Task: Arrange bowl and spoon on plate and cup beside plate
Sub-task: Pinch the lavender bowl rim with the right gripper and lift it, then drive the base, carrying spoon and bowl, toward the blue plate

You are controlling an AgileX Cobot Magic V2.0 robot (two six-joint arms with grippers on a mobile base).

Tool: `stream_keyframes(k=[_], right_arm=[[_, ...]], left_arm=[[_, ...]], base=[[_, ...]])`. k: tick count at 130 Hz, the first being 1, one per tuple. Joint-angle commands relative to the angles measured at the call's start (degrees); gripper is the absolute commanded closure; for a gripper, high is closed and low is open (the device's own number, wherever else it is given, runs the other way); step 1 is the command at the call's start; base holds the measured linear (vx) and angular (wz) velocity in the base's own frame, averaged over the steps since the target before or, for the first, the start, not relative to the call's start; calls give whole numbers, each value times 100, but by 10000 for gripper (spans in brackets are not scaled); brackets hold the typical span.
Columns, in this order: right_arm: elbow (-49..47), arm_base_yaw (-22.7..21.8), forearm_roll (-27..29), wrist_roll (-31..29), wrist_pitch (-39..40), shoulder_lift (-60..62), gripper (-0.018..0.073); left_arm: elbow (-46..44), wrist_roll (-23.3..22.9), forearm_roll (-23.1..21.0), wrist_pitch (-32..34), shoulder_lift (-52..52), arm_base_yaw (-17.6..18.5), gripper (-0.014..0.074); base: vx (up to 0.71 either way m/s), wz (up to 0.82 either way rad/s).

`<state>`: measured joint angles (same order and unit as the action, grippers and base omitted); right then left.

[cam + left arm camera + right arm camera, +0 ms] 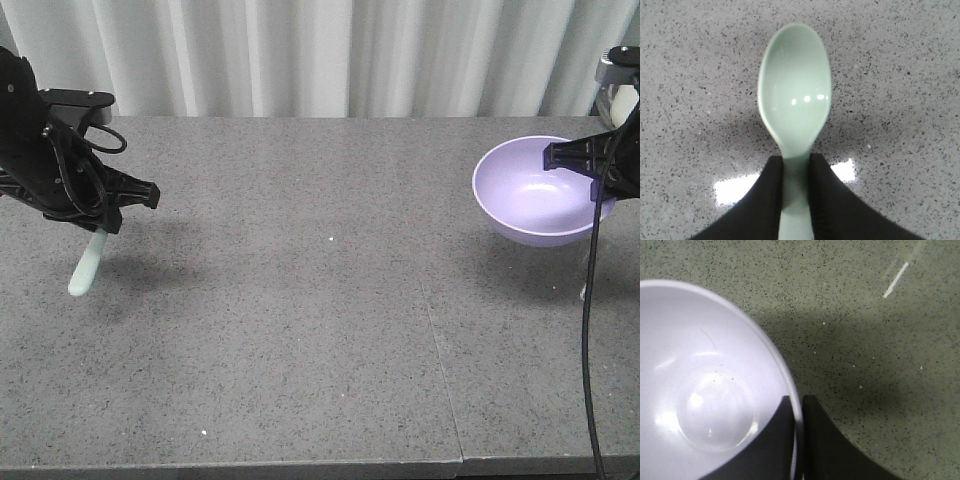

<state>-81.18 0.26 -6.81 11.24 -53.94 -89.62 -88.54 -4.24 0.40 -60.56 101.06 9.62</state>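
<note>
L pincer (796, 172) clamps mint spoon (795, 95) by its handle at far left of table (320, 300), long axis running down out of the jaws, scoop leading, while R pincer (797, 412) nips lavender bowl (535, 190) at its rim far right, well apart; plate & cup not in view.

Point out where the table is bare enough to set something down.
The widest bare stretch is the tabletop between the spoon in the left gripper and the bowl in the right gripper. The strip along the near edge is bare too. Only the two side ends are crowded.
</note>
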Motion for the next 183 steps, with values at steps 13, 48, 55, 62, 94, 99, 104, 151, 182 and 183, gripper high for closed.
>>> stream_keyframes(k=[13, 48, 55, 62, 94, 99, 104, 151, 182, 183], right_arm=[[-141, -34, -99, -38, 266, 255, 564], [-141, -34, -105, -38, 259, 255, 564], [-141, -34, -100, -38, 266, 255, 564], [-141, -34, -100, -38, 267, 255, 564], [-141, -34, -100, -38, 267, 255, 564], [-141, -34, -100, -38, 267, 255, 564], [-141, -34, -100, -38, 267, 255, 564], [-141, -34, -100, -38, 267, 255, 564], [-141, -34, -100, -38, 267, 255, 564], [-141, -34, -100, -38, 267, 255, 564]], left_arm=[[-133, -5, -40, 210, -290, 40, 604], [-133, -5, -40, 210, -290, 40, 604], [-133, -5, -40, 210, -290, 40, 604], [-133, -5, -40, 210, -290, 40, 604], [-133, -5, -40, 210, -290, 40, 604], [-133, -5, -40, 210, -290, 40, 604], [-133, -5, -40, 210, -290, 40, 604], [-133, -5, -40, 210, -290, 40, 604], [-133, -5, -40, 210, -290, 40, 604], [-133, -5, -40, 210, -290, 40, 604]], base=[[0, 0], [0, 0], [0, 0], [0, -1], [-1, -6], [-1, -10], [-1, -11], [0, -19], [1, -35], [1, -39]])
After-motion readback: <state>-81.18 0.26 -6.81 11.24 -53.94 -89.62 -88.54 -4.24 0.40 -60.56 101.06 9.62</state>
